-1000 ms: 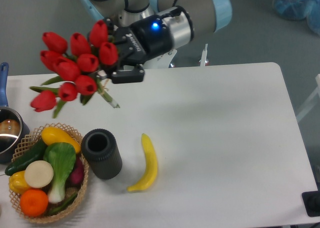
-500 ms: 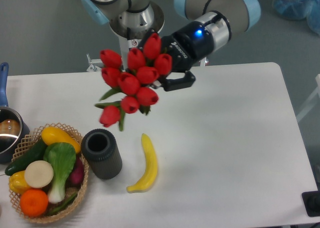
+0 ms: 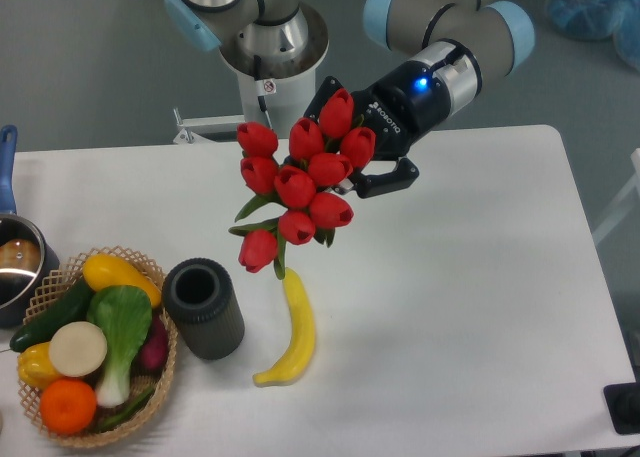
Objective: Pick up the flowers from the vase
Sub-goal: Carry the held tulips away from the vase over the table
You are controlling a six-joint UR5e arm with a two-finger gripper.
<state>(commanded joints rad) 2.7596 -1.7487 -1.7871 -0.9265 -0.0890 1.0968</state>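
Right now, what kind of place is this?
Probably a robotics lab test bench: a robot arm's gripper holding tulips above a plain white table set with a basket of produce and a vase.

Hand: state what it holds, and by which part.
The hand holds the flowers in the air, apparently by the stems, which are hidden behind the buds.

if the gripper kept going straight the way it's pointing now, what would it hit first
The gripper points left and nearly level, already shut on the flowers. Carried along that line, the bunch would probably pass above the banana and the vase without hitting them; depth from this single view is unclear.
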